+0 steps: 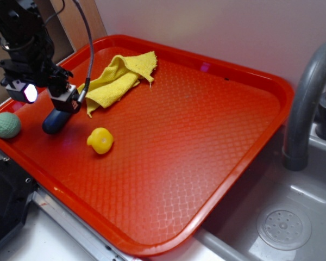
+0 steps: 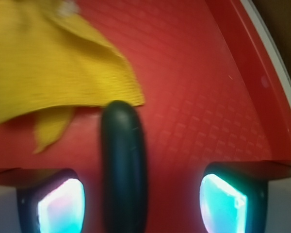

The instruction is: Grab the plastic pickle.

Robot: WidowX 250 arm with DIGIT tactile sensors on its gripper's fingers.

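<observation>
Where the wrist view looks down past the end effector, its two fingers stand wide apart at the bottom corners, each pad glowing pale cyan, and the pickle lies between them without touching either, so the end effector is released. The pickle is a smooth, dark blue-grey capsule with a rounded end, glossy enough to carry a faint highlight along its length. It runs lengthwise away from the camera, closer to the finger on the left of the picture than to the other. Its far end just reaches the edge of the yellow cloth, which is crumpled and ribbed in texture and fills the upper left of that view. Under both lies the red tray with its diamond-embossed floor and a raised rim curving down the right side.

From the exterior view, the end effector hangs low over the tray's left part, and the pickle's rounded dark end shows just below it, resting on the tray floor. A green ball sits to the left near the tray edge, and a small yellow toy lies to the right of the pickle, apart from it. Farther back the cloth is bunched near the tray's rear rim. Beyond the tray, on the right, a grey tap arches over a grey sink
</observation>
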